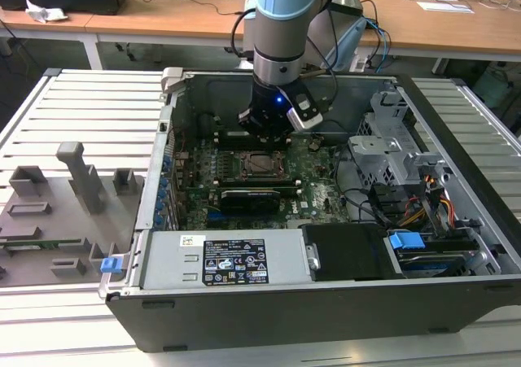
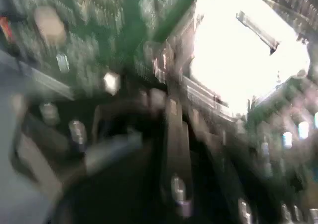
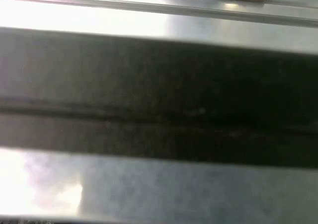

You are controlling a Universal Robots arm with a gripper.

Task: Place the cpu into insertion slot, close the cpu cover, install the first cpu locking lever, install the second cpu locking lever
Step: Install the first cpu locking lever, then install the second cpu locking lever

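An open computer case (image 1: 326, 220) is seen lying on a ribbed grey tabletop (image 1: 89, 107). Grey fixture blocks (image 1: 77, 180) are set on a plate at the exterior view's left. Wooden desks (image 1: 163, 13) with cables and papers are seen behind.

Inside the case a green motherboard (image 1: 317, 172) is exposed. The insertion slot (image 1: 262, 163) is located near its middle, ringed by a metal bracket; a silvery square, taken as the cpu (image 1: 263, 164), appears seated within it. A long black card (image 1: 256, 194) lies just beside the socket. The power supply (image 1: 232, 261) is at the near edge, the drive cage (image 1: 391, 151) at the exterior view's right.

The tool (image 1: 269, 136) hangs just above the socket's far edge. Its fingertips are clenched, with nothing between them. The cpu cover's position could not be made out. In the second wrist view, a glare patch (image 2: 243, 55) washes out the area beside blurred green board.
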